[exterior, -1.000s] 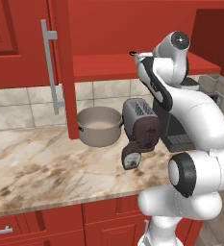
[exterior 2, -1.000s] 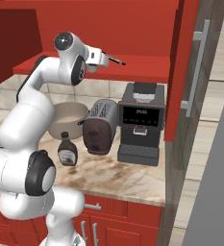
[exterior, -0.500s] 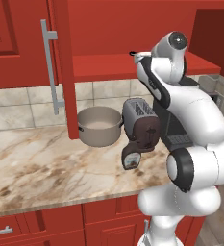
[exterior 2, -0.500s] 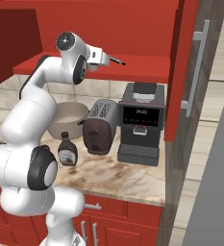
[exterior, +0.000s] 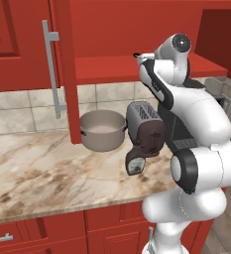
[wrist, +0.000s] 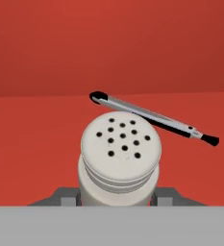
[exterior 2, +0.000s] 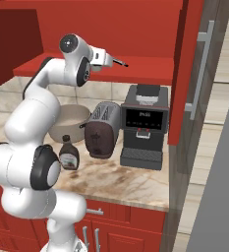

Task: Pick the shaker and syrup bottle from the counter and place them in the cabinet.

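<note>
My gripper is shut on the shaker, a pale cylinder whose perforated cap faces the hand camera. The fingers press its sides. The gripper is held up at the red shelf of the open cabinet, and the right base view has the gripper at the shelf's front edge. The syrup bottle stands on the counter in front of the toaster; from the right the syrup bottle is partly behind my arm.
A thin dark-tipped rod lies on the shelf just behind the shaker. On the counter stand a grey pot, a toaster and a coffee machine. The open cabinet doors carry silver bar handles.
The gripper stays at the shelf edge with the shaker in it. The whole arm has shifted slightly.
</note>
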Motion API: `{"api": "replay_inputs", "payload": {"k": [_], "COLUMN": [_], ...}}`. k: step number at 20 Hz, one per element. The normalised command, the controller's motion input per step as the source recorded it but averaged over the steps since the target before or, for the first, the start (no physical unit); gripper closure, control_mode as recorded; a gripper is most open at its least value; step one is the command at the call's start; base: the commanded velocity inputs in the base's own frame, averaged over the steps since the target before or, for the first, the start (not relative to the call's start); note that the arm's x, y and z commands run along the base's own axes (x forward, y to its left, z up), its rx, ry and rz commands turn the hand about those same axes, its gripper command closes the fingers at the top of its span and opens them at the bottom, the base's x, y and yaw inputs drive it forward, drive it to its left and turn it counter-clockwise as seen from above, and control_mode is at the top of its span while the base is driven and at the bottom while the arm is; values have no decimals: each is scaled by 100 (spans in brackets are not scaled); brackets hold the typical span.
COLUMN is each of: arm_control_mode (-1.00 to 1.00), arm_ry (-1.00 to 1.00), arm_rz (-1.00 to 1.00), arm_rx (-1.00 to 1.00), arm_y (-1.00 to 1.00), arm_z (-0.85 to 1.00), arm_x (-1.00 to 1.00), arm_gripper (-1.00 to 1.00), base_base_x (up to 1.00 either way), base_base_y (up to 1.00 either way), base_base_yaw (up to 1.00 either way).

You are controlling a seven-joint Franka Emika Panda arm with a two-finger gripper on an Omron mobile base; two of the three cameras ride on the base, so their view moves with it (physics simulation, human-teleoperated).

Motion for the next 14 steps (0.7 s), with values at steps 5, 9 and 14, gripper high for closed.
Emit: {"api": "replay_inputs", "payload": {"k": [5, 9, 14], "arm_control_mode": [-100, -100, -100], "arm_ry": [0, 2, 2], "arm_rz": [0, 0, 0], "arm_rx": [0, 0, 0], "arm_y": [0, 0, 0], "arm_z": [-1, 0, 0], "arm_x": [11, 1, 0], "arm_gripper": [-100, -100, -100], "base_base_x": [0, 0, 0], "base_base_y": [0, 0, 0], "base_base_yaw": [0, 0, 0]}}
